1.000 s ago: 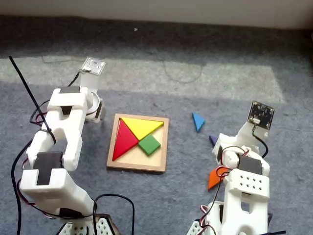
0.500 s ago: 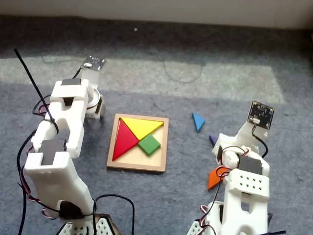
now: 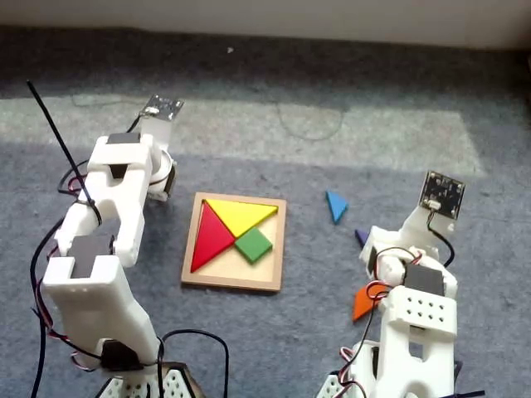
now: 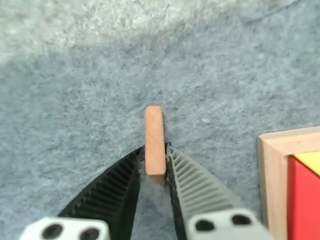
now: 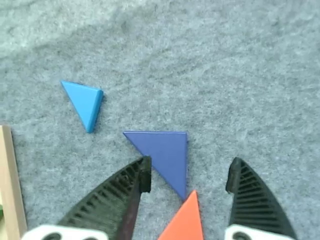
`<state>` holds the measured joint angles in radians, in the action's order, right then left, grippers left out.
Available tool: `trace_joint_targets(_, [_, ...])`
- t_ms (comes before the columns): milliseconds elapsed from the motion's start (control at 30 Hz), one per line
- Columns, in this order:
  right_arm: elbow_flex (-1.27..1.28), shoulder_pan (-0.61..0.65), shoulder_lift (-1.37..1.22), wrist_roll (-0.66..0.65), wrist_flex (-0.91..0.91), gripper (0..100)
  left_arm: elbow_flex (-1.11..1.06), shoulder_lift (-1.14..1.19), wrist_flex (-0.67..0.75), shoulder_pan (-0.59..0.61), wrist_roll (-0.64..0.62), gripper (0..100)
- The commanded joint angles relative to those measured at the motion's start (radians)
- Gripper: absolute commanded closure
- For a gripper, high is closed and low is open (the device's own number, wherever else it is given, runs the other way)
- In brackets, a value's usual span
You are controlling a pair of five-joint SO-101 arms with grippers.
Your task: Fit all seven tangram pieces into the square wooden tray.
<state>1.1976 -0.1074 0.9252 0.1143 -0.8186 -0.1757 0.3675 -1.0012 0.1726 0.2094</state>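
Our left gripper pinches a tan piece that stands on edge between the two fingers, so we cannot tell its shape. It sits just off the tray, on the side toward the left arm and close to the tray's far corner, with grey carpet under it. We cannot tell whether the piece touches the carpet.

Inside the tray we see three pieces. A red triangle lies along the edge nearest the left gripper. A yellow triangle lies along the far edge. A green square is set on its corner at the middle, touching both triangles. The tray's other half shows bare wood.

Our right gripper is spread wide on the opposite side of the tray, holding nothing. A dark blue triangle lies flat on the carpet between its fingers. An orange parallelogram points at it, their tips almost touching. A light blue triangle lies between the dark blue one and the tray, apart from both.
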Motion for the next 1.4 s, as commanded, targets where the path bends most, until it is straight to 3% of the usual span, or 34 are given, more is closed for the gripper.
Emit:
trace_joint_targets(0, [-0.007,0.007,0.022,-0.011,0.027,75.9,0.039,-0.008,-0.011,0.008,-0.002,98])
trace_joint_targets(233, [-0.007,0.004,0.022,-0.011,0.027,75.9,0.030,-0.093,-0.068,0.007,-0.008,100])
trace_joint_targets(467, [-0.007,0.002,0.022,-0.011,0.027,75.9,-0.168,-0.298,-0.014,-0.058,-0.009,100])
trace_joint_targets(733, [-0.007,0.001,0.022,-0.011,0.027,75.9,-0.285,-0.495,-0.018,-0.219,-0.127,100])
trace_joint_targets(1100, [-0.008,-0.061,0.024,-0.003,0.030,75.9,-0.280,-0.478,-0.003,-0.518,-0.249,100])
trace_joint_targets(1367, [-0.007,-0.097,0.022,-0.003,0.071,75.9,-0.309,-0.424,0.135,-0.684,-0.311,100])
